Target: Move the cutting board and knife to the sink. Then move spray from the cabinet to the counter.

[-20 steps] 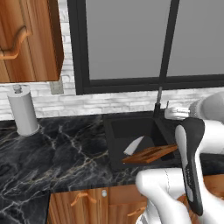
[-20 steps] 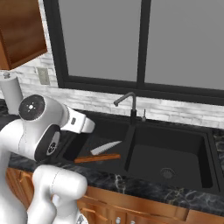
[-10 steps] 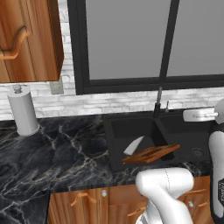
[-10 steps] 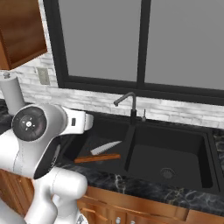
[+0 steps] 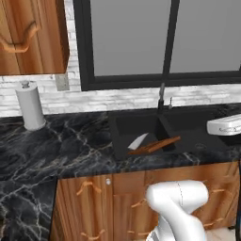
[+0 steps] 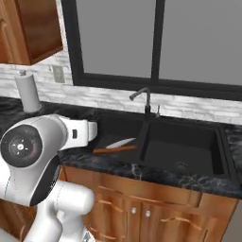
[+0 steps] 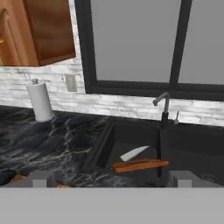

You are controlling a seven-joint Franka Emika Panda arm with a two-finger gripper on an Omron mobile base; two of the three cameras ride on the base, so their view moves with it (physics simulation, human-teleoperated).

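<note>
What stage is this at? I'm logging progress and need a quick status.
Done: the cutting board and knife both lie in the left basin of the sink. In hand: nothing, and the hand's jaws are open. Left: the spray, which I can't see yet; the cabinet has to give it up to the counter.

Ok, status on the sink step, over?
Gripper open, holding nothing. Cutting board and knife both lying in the sink. Cabinet next; nothing in the way.

Counter (image 7: 52, 144) left of sink (image 7: 109, 131) open, faucet (image 7: 162, 107) upright at divider, paper towel roll (image 7: 40, 101) far left.
</note>
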